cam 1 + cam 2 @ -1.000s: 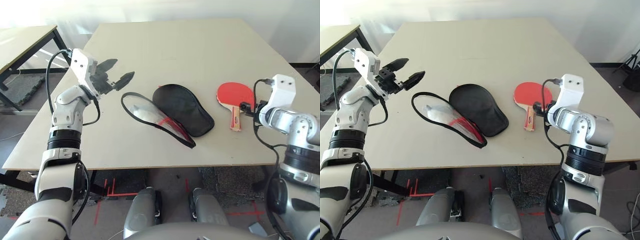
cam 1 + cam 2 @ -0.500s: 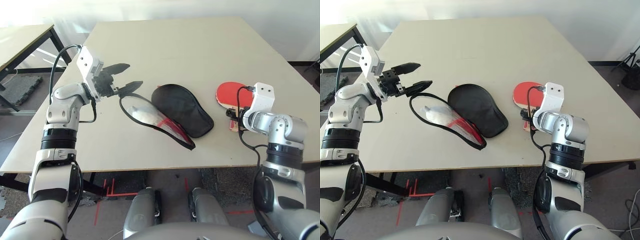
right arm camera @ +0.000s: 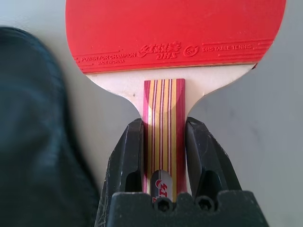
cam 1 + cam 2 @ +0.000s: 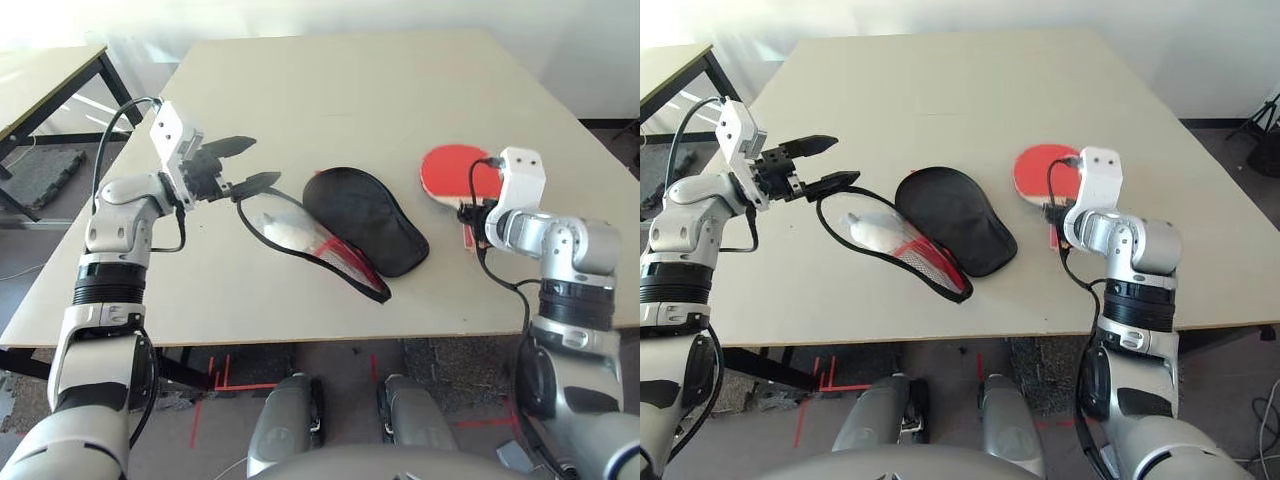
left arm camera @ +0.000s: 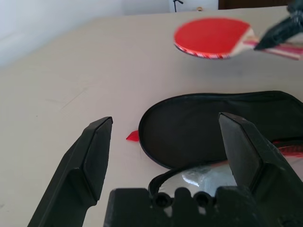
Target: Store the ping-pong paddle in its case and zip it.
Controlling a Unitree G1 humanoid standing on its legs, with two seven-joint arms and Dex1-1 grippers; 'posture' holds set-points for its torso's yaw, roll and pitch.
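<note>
Between the two black fingers of the right gripper (image 3: 163, 151) sits the striped wooden handle of the ping-pong paddle (image 3: 175, 35), clamped on both flanks with the red face pointing away from the wrist. From the left wrist view the blade looks raised off the table (image 4: 330, 90) — I judge it lifted, though only slightly. The grip is high on the handle, but still leaves the whole blade free to enter the case (image 4: 365, 218); that is worth keeping, since any shift up toward the blade would foul the zipper rim.

That case lies open near the table's middle, to the paddle's left and apart from it: the black half flat, the other half a loop of rim with something pale and red showing inside. The left gripper (image 4: 252, 163) hovers with its fingers spread just beside the rim's far-left end, touching nothing that I can see.

To do this step well, carry the paddle blade-first and level toward the case's wide end, while the left gripper pins or lifts the rim — a floppy fabric mouth will otherwise slide ahead of the blade.
</note>
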